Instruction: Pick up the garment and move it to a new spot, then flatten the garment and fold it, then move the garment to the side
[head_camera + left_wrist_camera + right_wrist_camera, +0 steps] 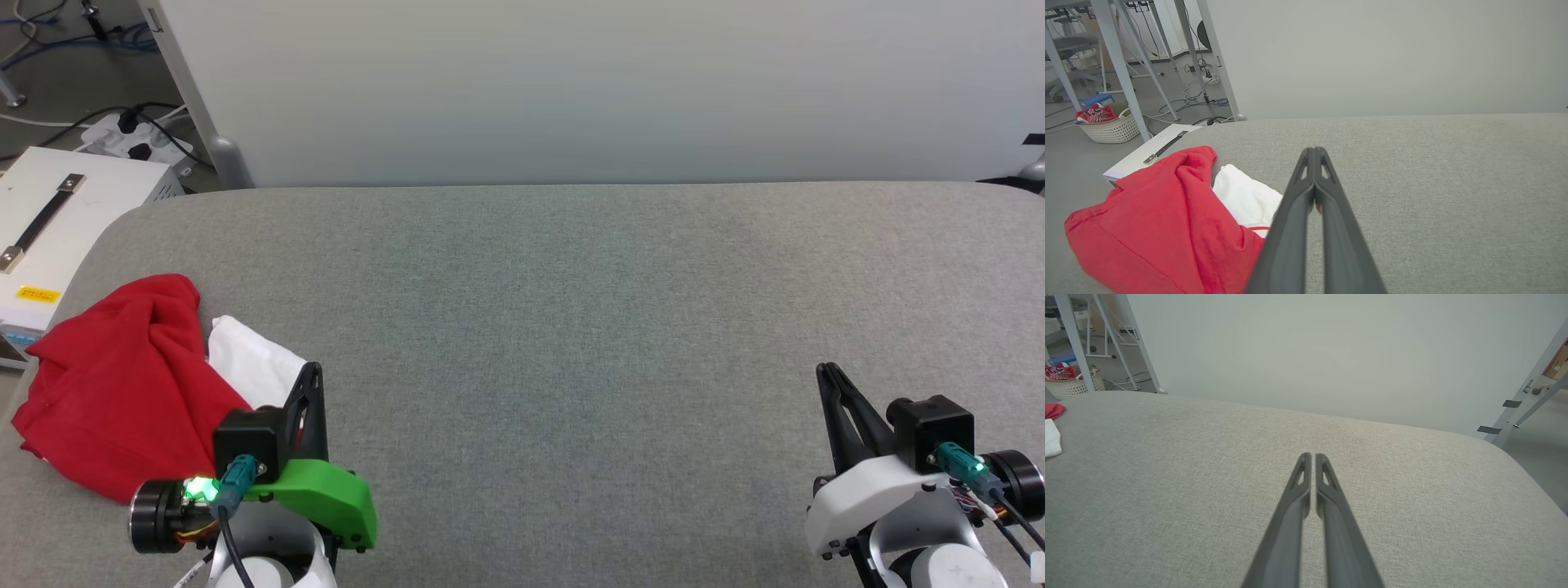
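Currently — garment (pixel 122 384) crumpled, red with white sleeve showing | left gripper (pixel 313 371) clenched beside it | right gripper (pixel 824 371) clenched

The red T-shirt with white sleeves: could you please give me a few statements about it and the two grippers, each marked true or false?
1. The red soft-fabric T-shirt with white sleeves lies bunched at the left end of the grey fabric-covered surface. True.
2. The left gripper is clamped on the T-shirt. False: its fingers are shut on nothing, beside the cloth.
3. The right gripper is shut above bare grey surface, well apart from the T-shirt. True.
4. The T-shirt is folded flat. False: it is crumpled.
5. The white lattice basket stands on the grey surface. False: it stands on the floor.
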`<state>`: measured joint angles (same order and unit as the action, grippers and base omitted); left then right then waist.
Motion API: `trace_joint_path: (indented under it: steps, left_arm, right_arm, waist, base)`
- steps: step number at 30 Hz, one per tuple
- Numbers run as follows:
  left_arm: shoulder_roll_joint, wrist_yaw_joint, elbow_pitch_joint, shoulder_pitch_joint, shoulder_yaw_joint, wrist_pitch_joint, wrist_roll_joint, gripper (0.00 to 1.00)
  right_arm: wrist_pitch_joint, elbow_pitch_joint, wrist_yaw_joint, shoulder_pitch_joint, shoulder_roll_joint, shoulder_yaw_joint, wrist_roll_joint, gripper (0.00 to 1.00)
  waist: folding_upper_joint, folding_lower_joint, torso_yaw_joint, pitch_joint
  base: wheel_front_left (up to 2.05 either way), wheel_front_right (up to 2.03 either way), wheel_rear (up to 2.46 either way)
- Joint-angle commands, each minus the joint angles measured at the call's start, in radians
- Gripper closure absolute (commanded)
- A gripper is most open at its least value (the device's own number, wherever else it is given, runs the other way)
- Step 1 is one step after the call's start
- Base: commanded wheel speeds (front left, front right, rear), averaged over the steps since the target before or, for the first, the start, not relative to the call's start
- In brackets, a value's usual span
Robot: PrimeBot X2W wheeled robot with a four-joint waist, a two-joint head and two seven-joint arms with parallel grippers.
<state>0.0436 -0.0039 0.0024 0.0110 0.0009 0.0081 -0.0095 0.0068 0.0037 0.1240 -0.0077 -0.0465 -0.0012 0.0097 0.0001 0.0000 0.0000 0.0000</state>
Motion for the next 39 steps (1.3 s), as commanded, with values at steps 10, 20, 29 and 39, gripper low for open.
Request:
trace_joint_path:
  steps: [10,20,29,39]
  left_arm:
    - [0.007,0.004,-0.002,-0.011,-0.001,-0.008,0.009,1.0]
    - [0.007,0.004,-0.002,-0.011,-0.001,-0.008,0.009,1.0]
    - [0.007,0.004,-0.002,-0.011,-0.001,-0.008,0.009,1.0]
    - [0.007,0.004,-0.002,-0.011,-0.001,-0.008,0.009,1.0]
  right_arm:
    - [-0.007,-0.004,0.007,0.008,-0.004,0.001,-0.01,1.0]
    - [-0.007,-0.004,0.007,0.008,-0.004,0.001,-0.01,1.0]
    - [-0.007,-0.004,0.007,0.008,-0.004,0.001,-0.01,1.0]
    - [-0.007,-0.004,0.007,0.008,-0.004,0.001,-0.01,1.0]
  waist:
    - [-0.0001,0.0,0.0,0.0]
    - [-0.0001,0.0,0.0,0.0]
    - [-0.0001,0.0,0.0,0.0]
    - [-0.0001,0.0,0.0,0.0]
  base:
    - [0.0,0.0,0.0]
    - [0.0,0.0,0.0]
    - [0.0,0.0,0.0]
    - [0.0,0.0,0.0]
